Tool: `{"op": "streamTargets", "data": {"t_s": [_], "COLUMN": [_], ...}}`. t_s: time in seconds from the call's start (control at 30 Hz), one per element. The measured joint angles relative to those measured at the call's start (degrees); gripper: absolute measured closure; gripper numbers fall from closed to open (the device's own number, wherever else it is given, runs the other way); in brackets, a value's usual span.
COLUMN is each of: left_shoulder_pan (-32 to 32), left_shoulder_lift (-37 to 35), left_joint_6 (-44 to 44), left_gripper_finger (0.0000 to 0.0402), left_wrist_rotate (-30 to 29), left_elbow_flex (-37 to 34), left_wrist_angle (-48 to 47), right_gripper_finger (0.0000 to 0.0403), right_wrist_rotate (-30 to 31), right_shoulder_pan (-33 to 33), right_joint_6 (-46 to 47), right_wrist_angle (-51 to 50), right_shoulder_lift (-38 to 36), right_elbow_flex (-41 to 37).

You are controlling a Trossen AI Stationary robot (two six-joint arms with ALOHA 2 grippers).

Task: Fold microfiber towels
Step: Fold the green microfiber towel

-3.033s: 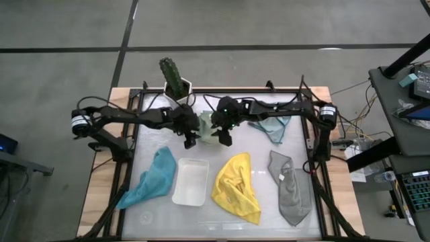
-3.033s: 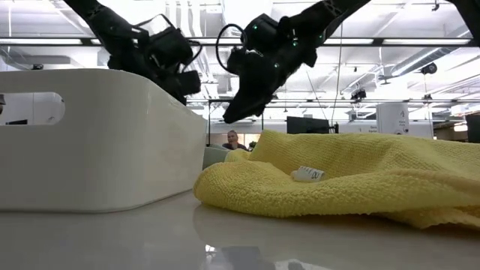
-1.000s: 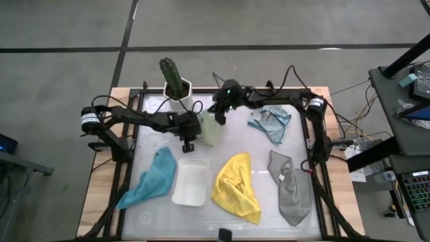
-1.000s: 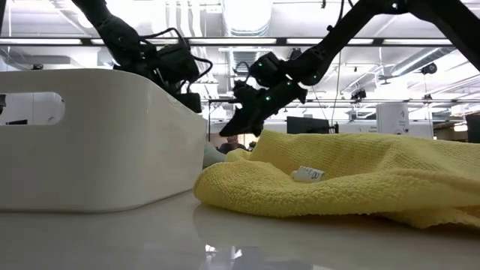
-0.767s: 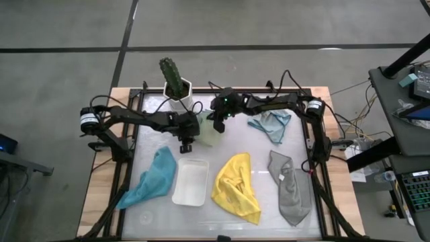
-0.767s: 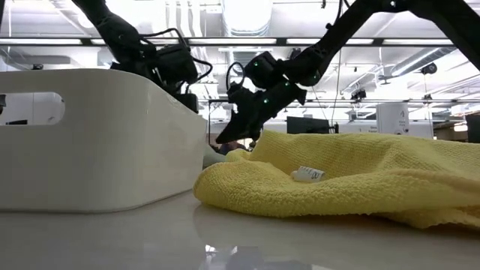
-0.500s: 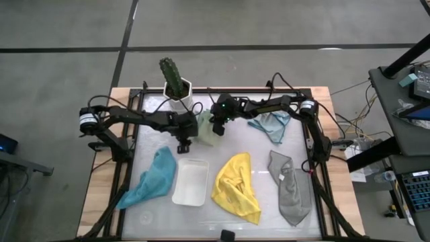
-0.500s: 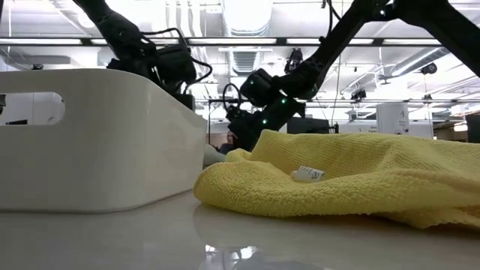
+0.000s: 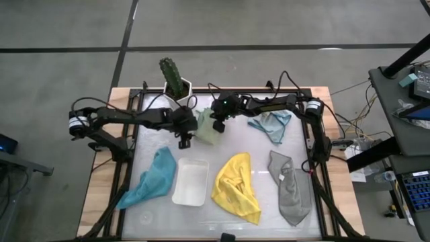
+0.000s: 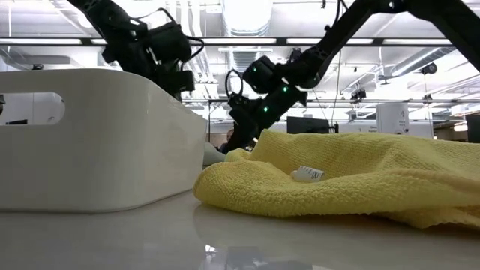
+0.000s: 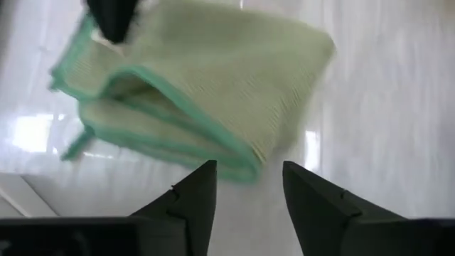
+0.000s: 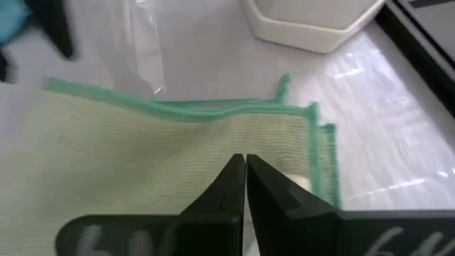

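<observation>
A pale green towel lies folded on the white table at the far middle, its layers stacked. My left gripper hovers open just off the towel's near-left corner, with nothing between its fingers; the high view shows my left gripper there too. My right gripper is shut, its tips down on the towel from the right side. A teal towel, a yellow towel, a grey towel and a light blue towel lie crumpled elsewhere on the table. My right gripper sets its shut fingertips on the top layer of the folded pale green towel, near its green-bordered end. The fingers slant down from the table's right side. The towel lies flat on the table under them.
A white tray stands between the teal and yellow towels and fills the low view's left. A potted plant in a white pot stands at the far edge, close behind the green towel. Black frame rails line the table's sides.
My right gripper has come a little toward the far edge and down onto the pale green towel. My left gripper has drawn back a little toward the table's left, clear of the towel. The towel lies where it was.
</observation>
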Motion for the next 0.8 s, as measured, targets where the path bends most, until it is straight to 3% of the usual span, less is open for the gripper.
{"op": "streamTargets", "data": {"t_s": [0.27,0.37,0.57,0.8], "left_shoulder_pan": [0.49,0.31,0.22,0.22], "left_shoulder_lift": [3.07,4.61,5.65,5.57], "left_joint_6": [-2.39,-2.46,-1.49,-1.51], "left_gripper_finger": [0.0293,0.032,0.0393,0.0389], "left_wrist_rotate": [1.6,4.61,4.8,4.84], "left_elbow_flex": [-1.06,-1.33,-1.87,-1.91], "left_wrist_angle": [6.01,6.44,5.15,4.07], "right_gripper_finger": [0.0394,0.0394,0.0394,0.0394], "right_wrist_rotate": [-0.06,-0.02,1.8,5.27], "right_shoulder_pan": [1.21,1.22,0.72,-0.99], "right_joint_6": [0.05,1.28,2.45,4.65], "right_wrist_angle": [-1.36,2.99,12.55,12.61], "right_shoulder_lift": [-1.47,0.47,5.74,5.23], "right_elbow_flex": [-0.17,-0.24,-0.32,-0.13]}}
